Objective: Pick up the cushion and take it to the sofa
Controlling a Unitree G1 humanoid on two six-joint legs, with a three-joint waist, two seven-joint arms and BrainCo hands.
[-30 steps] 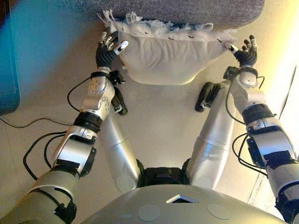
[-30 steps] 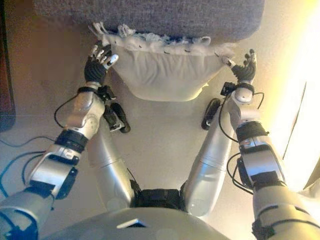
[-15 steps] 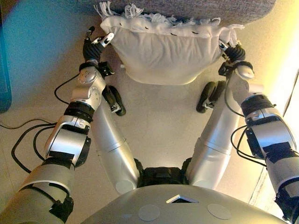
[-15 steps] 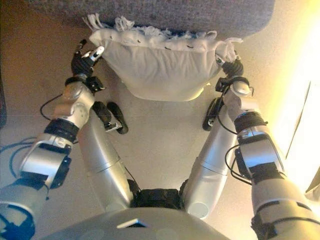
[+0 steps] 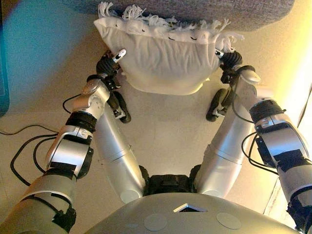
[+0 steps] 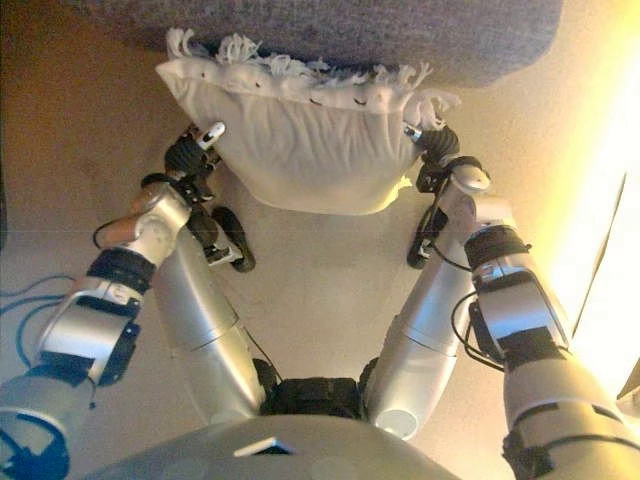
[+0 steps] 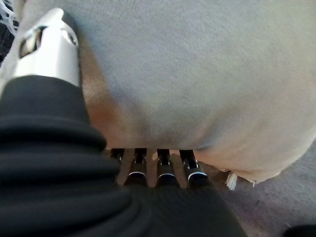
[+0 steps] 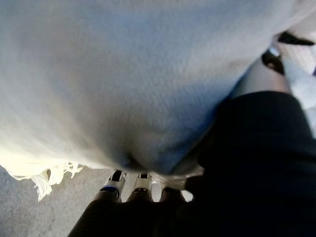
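Note:
A white cushion (image 5: 161,58) with a fringed top edge rests in front of the grey sofa (image 5: 204,9), its fringe against the sofa's front. My left hand (image 5: 108,66) is open at its left side. In the left wrist view the thumb (image 7: 47,44) lies on the cushion's near face (image 7: 197,74) and the fingers (image 7: 165,173) reach beneath it. My right hand (image 5: 231,61) is open at the right side. In the right wrist view its fingers (image 8: 140,182) run under the cushion (image 8: 123,74), tips hidden.
The sofa spans the far edge of the head views. A blue object (image 5: 2,73) stands at the far left. Beige floor (image 5: 165,126) lies below the cushion, and a bright band (image 5: 302,97) runs down the right side.
Both hands have moved inward from beside the cushion onto its sides. The cushion still sits against the sofa's front.

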